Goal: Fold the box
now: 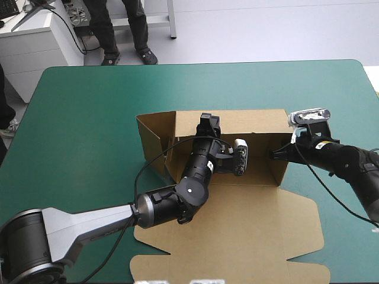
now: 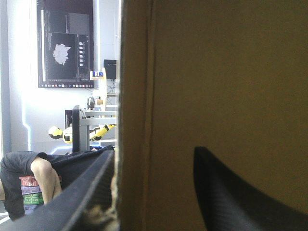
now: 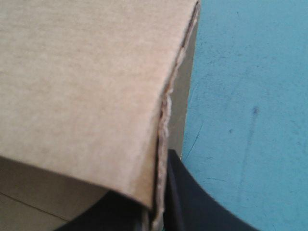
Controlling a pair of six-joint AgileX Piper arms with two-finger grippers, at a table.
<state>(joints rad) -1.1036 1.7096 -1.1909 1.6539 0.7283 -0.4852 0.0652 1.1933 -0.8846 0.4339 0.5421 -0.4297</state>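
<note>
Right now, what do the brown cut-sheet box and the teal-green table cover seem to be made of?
Brown box: likely corrugated cardboard, matte and uncoated; its cut edge shows frayed, layered paper. Teal-green table cover: a smooth, low-sheen mat, perhaps rubber or vinyl; fine scratches mark it, no weave visible.

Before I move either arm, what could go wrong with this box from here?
The right claw is shut on the brown box at its right end wall, by a corner whose edge looks frayed; a hard pull might tear it. The left claw reaches inside to the far wall, its arm crossing the near wall; a sideways swing could drag or crease the board. The left end flap splays outward, untucked, and may snag.
</note>
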